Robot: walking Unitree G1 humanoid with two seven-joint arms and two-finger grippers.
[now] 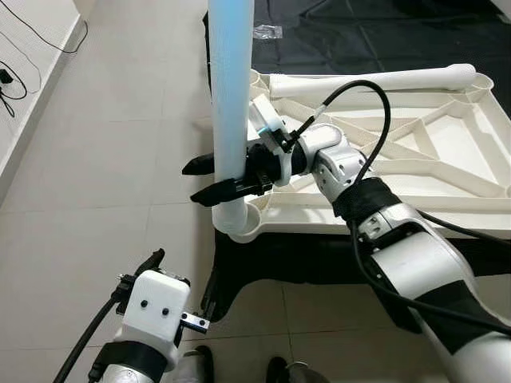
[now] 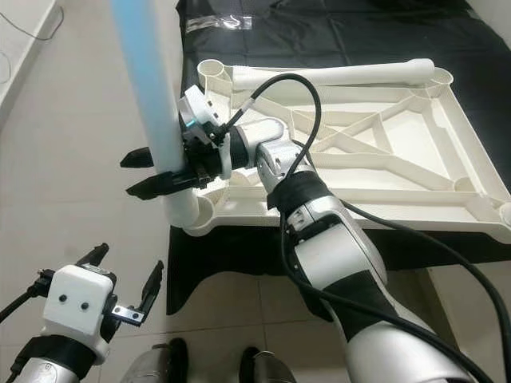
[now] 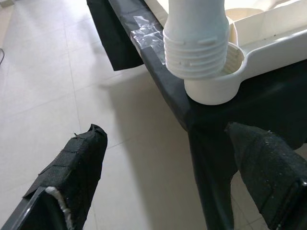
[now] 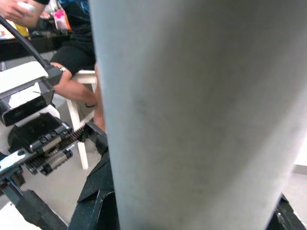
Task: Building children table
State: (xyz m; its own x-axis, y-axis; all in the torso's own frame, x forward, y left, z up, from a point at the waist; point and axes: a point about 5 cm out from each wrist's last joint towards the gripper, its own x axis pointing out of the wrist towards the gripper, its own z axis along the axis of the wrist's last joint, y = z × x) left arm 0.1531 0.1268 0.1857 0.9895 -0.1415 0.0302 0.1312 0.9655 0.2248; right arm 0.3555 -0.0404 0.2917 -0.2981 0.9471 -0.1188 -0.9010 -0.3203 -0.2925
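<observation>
An upturned white plastic table (image 1: 447,199) lies on a black mat, its ribbed underside facing up. A white table leg (image 1: 231,96) stands upright with its threaded end (image 3: 194,45) held just above the near-left corner socket (image 3: 218,84); its threads show above the rim. My right gripper (image 1: 196,182) is shut on this leg just above the socket, and the leg (image 4: 192,115) looms close in the right wrist view. A second leg (image 1: 375,80) lies across the table's far side. My left gripper (image 2: 130,259) hangs open low over the floor, near the socket corner.
The black mat (image 1: 263,263) juts out past the table's front edge. Cables (image 1: 9,84) trail along the left wall. A clear plastic bag (image 1: 267,32) lies on the mat behind the table. A person (image 4: 76,62) sits on a white stool nearby. Tiled floor spreads out to the left.
</observation>
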